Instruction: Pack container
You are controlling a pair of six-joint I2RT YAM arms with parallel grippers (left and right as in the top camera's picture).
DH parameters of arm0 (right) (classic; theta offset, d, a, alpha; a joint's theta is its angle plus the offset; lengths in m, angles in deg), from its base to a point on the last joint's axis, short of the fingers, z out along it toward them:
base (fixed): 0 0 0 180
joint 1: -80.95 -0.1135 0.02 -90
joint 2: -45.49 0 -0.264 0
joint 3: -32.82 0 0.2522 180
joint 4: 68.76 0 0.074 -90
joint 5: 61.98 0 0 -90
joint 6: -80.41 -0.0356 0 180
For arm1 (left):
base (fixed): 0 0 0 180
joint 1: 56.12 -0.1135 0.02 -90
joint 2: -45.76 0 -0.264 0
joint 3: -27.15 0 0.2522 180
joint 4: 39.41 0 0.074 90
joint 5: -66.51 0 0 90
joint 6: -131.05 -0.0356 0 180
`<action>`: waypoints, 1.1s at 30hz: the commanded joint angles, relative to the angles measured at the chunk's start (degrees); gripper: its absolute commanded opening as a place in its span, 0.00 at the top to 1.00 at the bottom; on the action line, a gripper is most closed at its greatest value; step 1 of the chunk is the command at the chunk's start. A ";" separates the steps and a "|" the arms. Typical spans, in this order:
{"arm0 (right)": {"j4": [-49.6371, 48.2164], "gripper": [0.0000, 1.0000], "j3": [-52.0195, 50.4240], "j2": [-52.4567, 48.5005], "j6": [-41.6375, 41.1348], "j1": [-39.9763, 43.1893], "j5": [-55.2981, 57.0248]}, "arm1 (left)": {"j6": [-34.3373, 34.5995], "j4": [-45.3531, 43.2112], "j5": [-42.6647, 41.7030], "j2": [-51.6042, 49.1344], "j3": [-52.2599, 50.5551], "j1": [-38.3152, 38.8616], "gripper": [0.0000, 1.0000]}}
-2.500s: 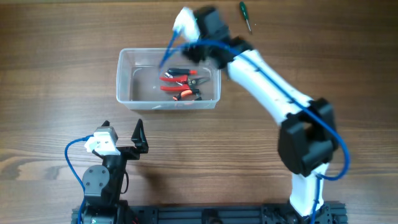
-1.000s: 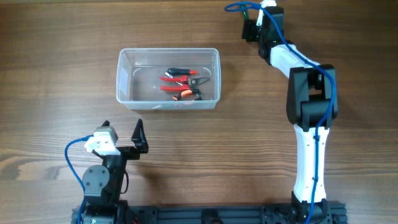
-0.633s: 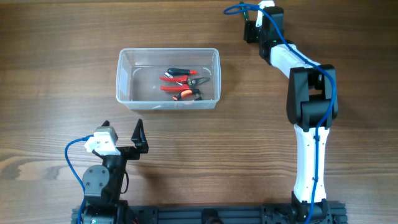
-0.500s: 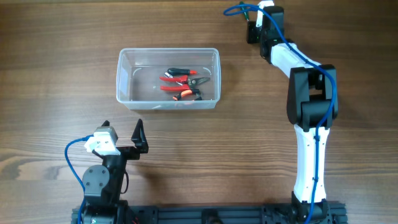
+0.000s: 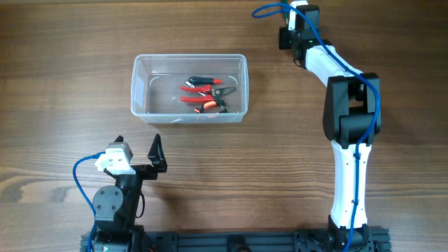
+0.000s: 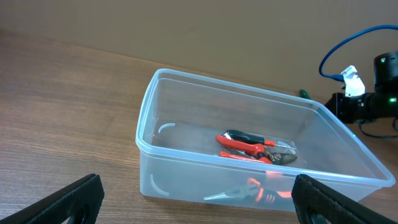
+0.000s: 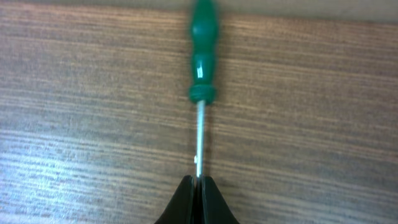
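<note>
The container [image 5: 139, 94] is a clear tub left of the table's middle, holding red-handled pliers [image 5: 204, 85] and orange-handled pliers [image 5: 208, 106]. In the left wrist view its near wall [image 6: 186, 168] faces my open left gripper [image 6: 199, 200], which sits apart from it; the same gripper [image 5: 138, 150] rests at the front left. At the far right edge, my right gripper [image 7: 198, 182] is shut on the metal shaft of a green-handled screwdriver [image 7: 202, 59] that lies on the wood. From overhead the right gripper [image 5: 288, 33] hides part of the screwdriver.
The right arm [image 5: 346, 105] stretches from the front right to the far edge. A blue cable [image 5: 269, 8] loops by its wrist. Bare wooden tabletop [image 5: 70, 56] surrounds the container.
The right arm left the container and reached to the far right edge. In the last second its jaws closed on the screwdriver's shaft. The left arm has not moved.
</note>
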 commanded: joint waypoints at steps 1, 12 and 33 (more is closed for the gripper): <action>5.60 0.96 -2.36 -1.84 0.85 -0.46 -1.09 | 0.50 0.04 0.15 0.09 -0.24 -0.33 0.00; 12.83 0.96 -2.36 8.52 1.25 -0.48 -1.09 | 0.50 0.04 0.15 0.09 -0.24 -0.33 0.00; 23.61 0.96 -2.99 28.09 7.02 -7.39 4.96 | 0.50 0.04 0.15 0.09 -0.24 -0.33 0.00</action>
